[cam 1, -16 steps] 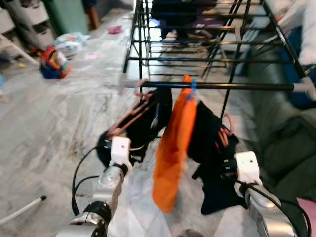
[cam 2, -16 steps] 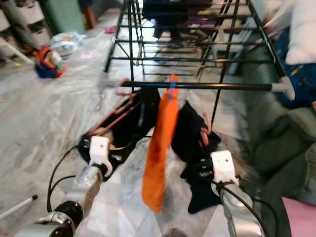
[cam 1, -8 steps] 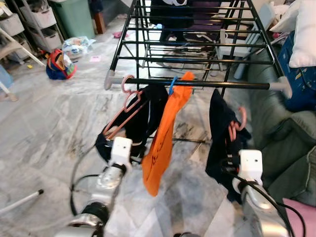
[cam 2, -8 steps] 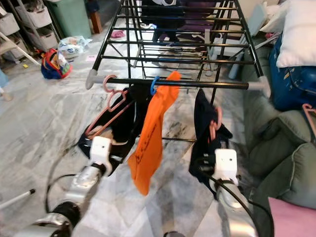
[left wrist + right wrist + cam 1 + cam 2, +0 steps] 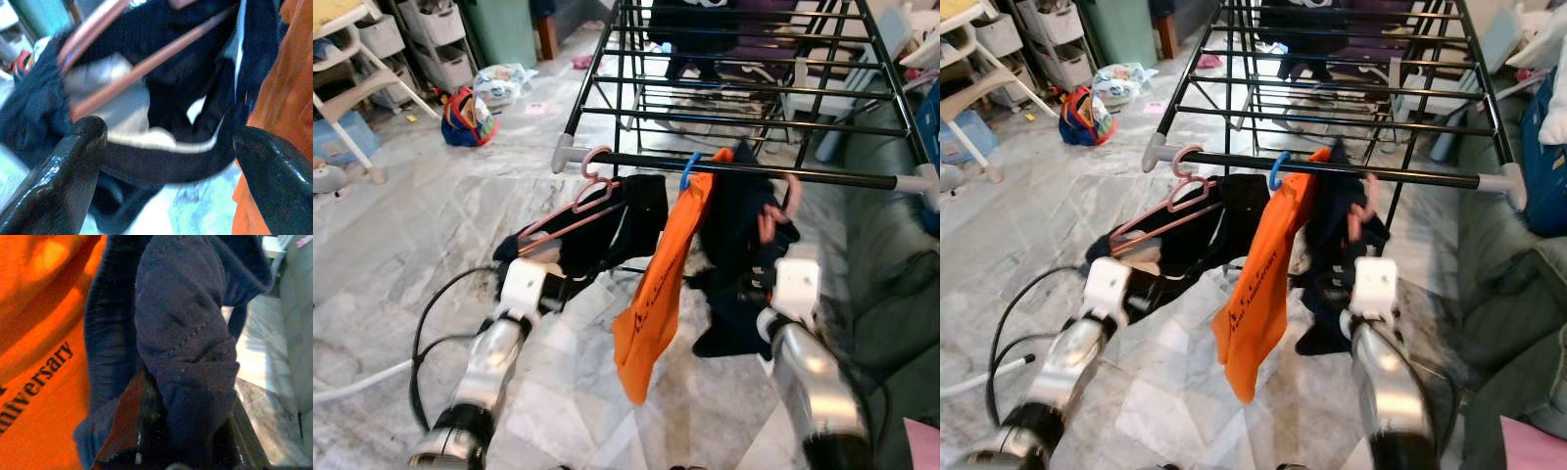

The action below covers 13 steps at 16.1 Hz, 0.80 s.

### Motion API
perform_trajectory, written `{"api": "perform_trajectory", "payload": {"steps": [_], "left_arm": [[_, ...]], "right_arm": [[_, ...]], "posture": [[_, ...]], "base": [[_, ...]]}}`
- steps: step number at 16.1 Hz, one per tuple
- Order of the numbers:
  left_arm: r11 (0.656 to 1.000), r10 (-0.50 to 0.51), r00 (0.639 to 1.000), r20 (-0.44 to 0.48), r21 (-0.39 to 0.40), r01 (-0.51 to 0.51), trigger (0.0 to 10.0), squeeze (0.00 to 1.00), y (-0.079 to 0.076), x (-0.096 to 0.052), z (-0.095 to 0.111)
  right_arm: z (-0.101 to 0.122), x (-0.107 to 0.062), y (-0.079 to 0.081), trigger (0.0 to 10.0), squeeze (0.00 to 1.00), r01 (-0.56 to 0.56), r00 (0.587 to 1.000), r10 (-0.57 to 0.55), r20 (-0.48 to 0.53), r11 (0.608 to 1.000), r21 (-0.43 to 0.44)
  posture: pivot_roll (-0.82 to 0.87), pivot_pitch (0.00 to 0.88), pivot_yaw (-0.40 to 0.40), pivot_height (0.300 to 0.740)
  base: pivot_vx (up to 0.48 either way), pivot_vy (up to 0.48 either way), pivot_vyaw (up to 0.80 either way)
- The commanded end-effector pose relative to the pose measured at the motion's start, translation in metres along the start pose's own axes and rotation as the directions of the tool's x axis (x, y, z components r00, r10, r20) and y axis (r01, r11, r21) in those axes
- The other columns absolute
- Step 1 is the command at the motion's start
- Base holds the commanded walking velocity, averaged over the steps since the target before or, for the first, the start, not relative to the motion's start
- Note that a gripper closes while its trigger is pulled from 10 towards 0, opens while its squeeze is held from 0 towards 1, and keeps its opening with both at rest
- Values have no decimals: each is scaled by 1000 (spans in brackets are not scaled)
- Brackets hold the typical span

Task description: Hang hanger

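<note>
Three garments at the rail [image 5: 754, 172]: black on a pink hanger [image 5: 573, 201], an orange shirt [image 5: 656, 294], a navy one [image 5: 186, 342]. Right gripper [image 5: 188, 450] clamps the navy one, its pink hanger [image 5: 775, 204] seemingly just below the rail. Left gripper [image 5: 166, 152] gapes.

Orange shirt [image 5: 34, 333]: dark print, the whole word "niversary", its start cut off at the picture edge; an upper line shows just a fragment.
Same print, head views: too small to read.
</note>
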<state>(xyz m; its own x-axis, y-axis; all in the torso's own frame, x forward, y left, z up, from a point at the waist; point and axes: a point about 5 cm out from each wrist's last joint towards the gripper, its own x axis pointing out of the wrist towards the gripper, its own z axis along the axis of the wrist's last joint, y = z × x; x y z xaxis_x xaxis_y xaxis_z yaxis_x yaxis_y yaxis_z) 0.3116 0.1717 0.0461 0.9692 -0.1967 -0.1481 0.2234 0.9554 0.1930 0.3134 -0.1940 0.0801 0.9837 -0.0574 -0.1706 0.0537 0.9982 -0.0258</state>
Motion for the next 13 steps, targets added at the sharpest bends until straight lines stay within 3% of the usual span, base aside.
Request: {"api": "perform_trajectory", "payload": {"steps": [1,3,6,9,13], "left_arm": [[1000,11,1000,-20,-9,-11,10000,0,3,-5,-6],[999,14,999,-36,-39,-15,10000,0,-2,-12,-14],[990,-95,995,5,-104,95,10000,0,-17,-9,-6],[984,-146,989,-8,-99,145,10000,0,-25,-11,-8],[978,-178,984,-6,-114,176,10000,0,-32,-10,-6]], "right_arm": [[6,3,-3,10000,0,6,1000,-6,15,1000,0],[16,15,-12,10000,0,7,1000,-7,9,1000,-10],[33,28,-24,10000,0,58,998,-58,28,998,-13],[43,40,-30,10000,0,89,996,-89,-6,996,-24],[19,42,-26,10000,0,58,983,-55,-177,998,13]], "posture": [[11,149,30,740],[19,157,28,740],[22,165,25,740],[7,170,40,740],[11,168,26,740]], "base": [[0,0,0],[0,0,0],[0,0,0],[0,0,0],[0,0,0]]}}
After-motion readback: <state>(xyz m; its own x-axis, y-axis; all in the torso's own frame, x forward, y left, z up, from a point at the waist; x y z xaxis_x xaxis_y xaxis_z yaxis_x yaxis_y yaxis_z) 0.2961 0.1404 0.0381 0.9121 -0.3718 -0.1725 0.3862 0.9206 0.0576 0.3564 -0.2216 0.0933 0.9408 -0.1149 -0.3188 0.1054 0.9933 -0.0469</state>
